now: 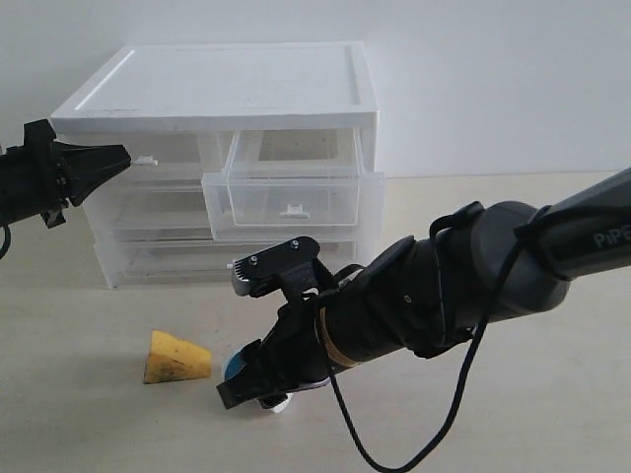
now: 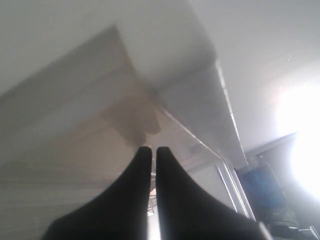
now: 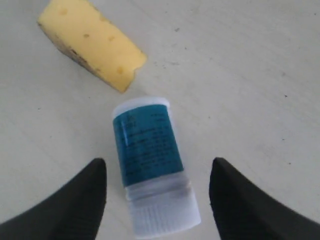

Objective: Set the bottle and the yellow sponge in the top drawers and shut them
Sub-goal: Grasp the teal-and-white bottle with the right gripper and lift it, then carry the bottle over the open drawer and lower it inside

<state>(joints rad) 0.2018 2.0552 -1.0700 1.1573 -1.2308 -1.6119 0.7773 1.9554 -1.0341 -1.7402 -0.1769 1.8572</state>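
The teal bottle (image 3: pixel 148 150) with its white cap (image 3: pixel 162 212) lies flat on the table. My right gripper (image 3: pixel 158 164) is open, one finger on each side of the cap, not touching it. In the exterior view that gripper (image 1: pixel 258 386) hangs low over the bottle (image 1: pixel 235 367), mostly hiding it. The yellow sponge (image 1: pixel 175 358) (image 3: pixel 90 42) lies just beyond the bottle. The right top drawer (image 1: pixel 291 192) is pulled out and looks empty. The left top drawer (image 1: pixel 173 156) is closed. My left gripper (image 1: pixel 123 156) (image 2: pixel 150 150) is shut, its tip just short of that drawer's white tab handle (image 1: pixel 148 159).
The white-topped cabinet (image 1: pixel 227 84) stands at the back left, with two full-width clear drawers (image 1: pixel 163 212) under the small ones, both closed. A black cable (image 1: pixel 345 429) loops down from the right arm to the beige table (image 1: pixel 513 424).
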